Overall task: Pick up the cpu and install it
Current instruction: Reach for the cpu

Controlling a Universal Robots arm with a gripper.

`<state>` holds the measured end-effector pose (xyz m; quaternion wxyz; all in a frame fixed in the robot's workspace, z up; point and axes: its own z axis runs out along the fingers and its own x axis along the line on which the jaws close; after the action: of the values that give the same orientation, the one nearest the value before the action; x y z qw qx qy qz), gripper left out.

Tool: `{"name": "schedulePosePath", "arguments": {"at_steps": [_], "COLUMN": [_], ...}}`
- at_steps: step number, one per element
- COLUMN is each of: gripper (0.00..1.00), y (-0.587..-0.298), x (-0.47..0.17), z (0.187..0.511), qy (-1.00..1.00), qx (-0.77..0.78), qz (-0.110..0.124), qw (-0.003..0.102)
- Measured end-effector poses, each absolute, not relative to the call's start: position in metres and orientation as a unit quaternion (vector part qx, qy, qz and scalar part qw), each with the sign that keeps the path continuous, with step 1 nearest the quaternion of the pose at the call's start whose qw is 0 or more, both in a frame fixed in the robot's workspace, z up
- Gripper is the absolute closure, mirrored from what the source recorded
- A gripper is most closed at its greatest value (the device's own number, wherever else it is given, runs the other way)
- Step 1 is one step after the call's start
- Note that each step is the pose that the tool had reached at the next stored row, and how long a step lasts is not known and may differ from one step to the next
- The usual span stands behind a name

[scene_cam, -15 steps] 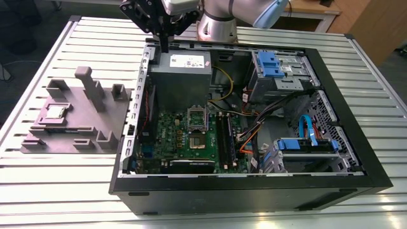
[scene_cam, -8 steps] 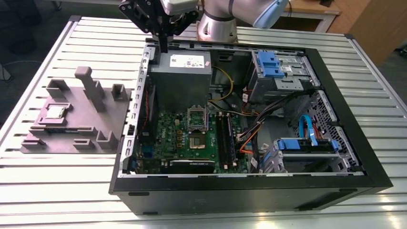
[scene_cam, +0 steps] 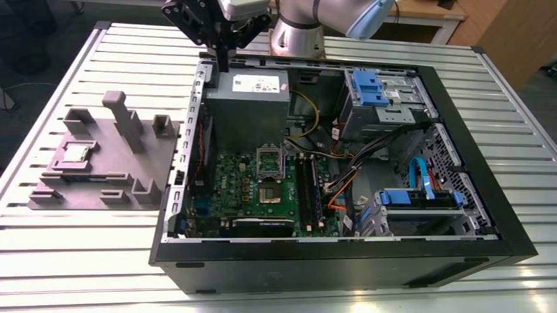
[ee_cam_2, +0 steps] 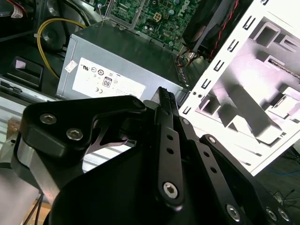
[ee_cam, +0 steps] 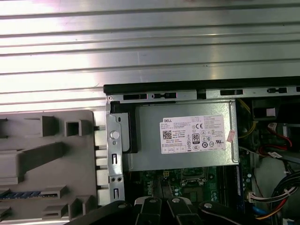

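Observation:
The cpu (scene_cam: 77,154), a small silver square chip, lies in a recess of the grey fixture (scene_cam: 104,166) at the exterior view's left, outside the computer case. My gripper (scene_cam: 224,64) hangs over the case's far left corner, above the edge of the power supply (scene_cam: 248,91), well away from the cpu. Its black fingers (ee_cam_2: 164,122) are pressed together and hold nothing. On the green motherboard, the socket (scene_cam: 268,190) sits open beneath its raised metal frame (scene_cam: 270,158).
The open black case (scene_cam: 470,215) lies on a slatted metal table (scene_cam: 87,254). Inside are memory slots (scene_cam: 309,189), blue drive brackets (scene_cam: 370,88), and loose cables (scene_cam: 348,176). The fixture's upright blocks (scene_cam: 117,111) stand close to the cpu. The arm's base (scene_cam: 296,32) is behind the case.

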<state>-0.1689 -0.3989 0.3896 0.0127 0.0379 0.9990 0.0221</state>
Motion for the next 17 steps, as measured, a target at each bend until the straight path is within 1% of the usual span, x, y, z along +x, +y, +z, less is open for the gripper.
{"name": "schedulePosePath", "arguments": {"at_steps": [17], "gripper": [0.90], "y": [-0.3989], "x": [-0.1707], "z": [0.3896], "qy": [0.999], "qx": [0.038], "qz": [0.022], "qw": [0.013]}}
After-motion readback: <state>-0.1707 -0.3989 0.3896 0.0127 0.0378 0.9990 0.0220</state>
